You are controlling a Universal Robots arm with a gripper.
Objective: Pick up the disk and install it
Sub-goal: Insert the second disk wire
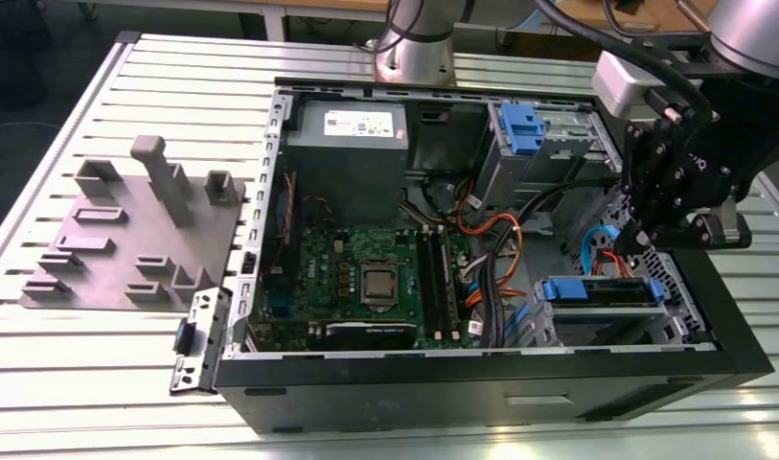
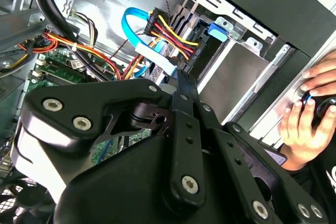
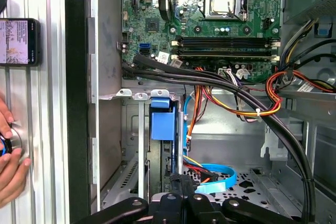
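Tight around the disk (image 1: 599, 290) in its bay (image 1: 609, 321): cables (image 3: 231, 90) crossing close beside, case wall (image 3: 77, 103) flanking, open room above the motherboard (image 1: 363, 278).

Disk (image 1: 599, 290) in case (image 1: 492, 383) bay, tool (image 1: 657, 230) above.

Matt black metal gripper (image 1: 648, 233), glossy blue plastic on the disk (image 1: 600, 289), ribbed pale metal table (image 1: 82, 345).

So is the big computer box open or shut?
Open. The computer case lies on its side with no cover on top, so the green motherboard and the cables inside show.
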